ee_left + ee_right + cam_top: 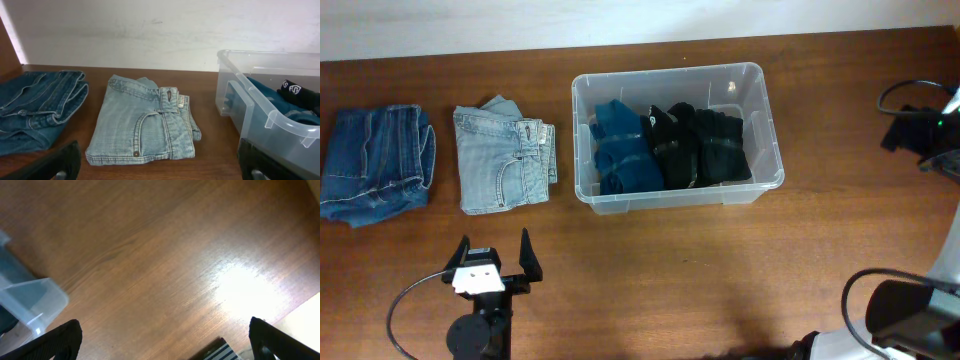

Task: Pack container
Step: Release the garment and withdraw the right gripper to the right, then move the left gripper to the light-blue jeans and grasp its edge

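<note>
Left hand (495, 250) seen fully spread, empty, poised low at counter (720, 280) front, faced toward light jeans (505, 160). Right hand (167, 342) likewise spread, nothing held, above bare wood beside container corner. Container (765, 80) set mid-counter, blue and black clothes (670, 145) packed inside. Light jeans judged next: best pinched across thick folded edge, lifted whole, kept folded, laid flat on clothes.

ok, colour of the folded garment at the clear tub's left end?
Teal blue; folded garment shows best overhead.
</note>
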Robot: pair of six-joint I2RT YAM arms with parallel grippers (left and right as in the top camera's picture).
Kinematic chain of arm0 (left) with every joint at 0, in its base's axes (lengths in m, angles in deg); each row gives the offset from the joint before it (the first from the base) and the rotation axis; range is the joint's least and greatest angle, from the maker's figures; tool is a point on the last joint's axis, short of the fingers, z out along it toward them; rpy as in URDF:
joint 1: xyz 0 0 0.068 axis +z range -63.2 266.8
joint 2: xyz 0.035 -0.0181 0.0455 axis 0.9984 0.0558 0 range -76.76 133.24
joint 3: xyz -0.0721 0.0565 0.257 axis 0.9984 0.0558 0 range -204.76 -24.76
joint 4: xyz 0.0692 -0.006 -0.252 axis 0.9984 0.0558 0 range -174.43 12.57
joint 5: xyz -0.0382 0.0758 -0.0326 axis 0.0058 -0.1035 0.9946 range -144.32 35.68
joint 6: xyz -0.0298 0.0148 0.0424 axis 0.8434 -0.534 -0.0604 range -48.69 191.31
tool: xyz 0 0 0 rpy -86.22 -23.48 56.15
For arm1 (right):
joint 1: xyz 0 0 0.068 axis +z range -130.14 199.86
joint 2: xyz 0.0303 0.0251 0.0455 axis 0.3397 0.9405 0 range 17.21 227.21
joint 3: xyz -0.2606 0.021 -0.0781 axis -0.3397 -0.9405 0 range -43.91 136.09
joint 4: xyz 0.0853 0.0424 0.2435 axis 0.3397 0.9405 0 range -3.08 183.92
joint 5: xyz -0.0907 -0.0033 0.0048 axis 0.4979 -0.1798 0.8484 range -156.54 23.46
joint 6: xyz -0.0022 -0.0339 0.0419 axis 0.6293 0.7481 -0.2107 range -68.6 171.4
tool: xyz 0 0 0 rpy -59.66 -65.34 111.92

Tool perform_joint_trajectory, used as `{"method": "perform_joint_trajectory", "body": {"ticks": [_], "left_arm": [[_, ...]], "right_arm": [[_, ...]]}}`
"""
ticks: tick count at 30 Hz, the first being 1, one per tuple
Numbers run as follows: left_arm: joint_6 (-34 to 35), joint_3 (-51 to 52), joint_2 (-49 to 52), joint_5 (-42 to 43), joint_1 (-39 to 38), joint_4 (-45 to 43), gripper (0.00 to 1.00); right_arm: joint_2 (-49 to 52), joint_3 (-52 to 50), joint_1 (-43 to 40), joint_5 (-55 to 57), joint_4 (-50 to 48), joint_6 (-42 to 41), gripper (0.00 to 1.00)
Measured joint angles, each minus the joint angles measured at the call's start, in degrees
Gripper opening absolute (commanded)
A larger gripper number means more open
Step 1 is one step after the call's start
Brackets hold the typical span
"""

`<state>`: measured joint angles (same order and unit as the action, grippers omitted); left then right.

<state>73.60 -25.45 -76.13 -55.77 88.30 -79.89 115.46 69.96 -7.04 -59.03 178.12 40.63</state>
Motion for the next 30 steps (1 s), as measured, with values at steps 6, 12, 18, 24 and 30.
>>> {"method": "perform_joint_trajectory", "body": {"ticks": [6,12,18,24,30], "left_arm": [[0.0,0.0,0.0,0.0,0.0,0.0,0.99],[0.0,0.0,0.0,0.0,0.0,0.0,0.99],[0.0,0.0,0.0,0.5,0.0,-1.8,0.99],[0.0,-4.2,0.4,3.3,0.0,-1.7,0.99],[-0.2,-21.0,11.1,-0.7,0.9,4.9,0.99]], "right_arm": [[2.2,-0.2,-1.7,0.0,-2.4,0.0,0.99],[3.2,-0.2,-1.7,0.0,-2.8,0.0,0.99],[3.2,-0.2,-1.7,0.0,-2.8,0.0,0.98],[3.2,-0.2,-1.7,0.0,-2.8,0.0,0.99],[3.2,-0.3,-1.7,0.0,-2.8,0.0,0.99]]}}
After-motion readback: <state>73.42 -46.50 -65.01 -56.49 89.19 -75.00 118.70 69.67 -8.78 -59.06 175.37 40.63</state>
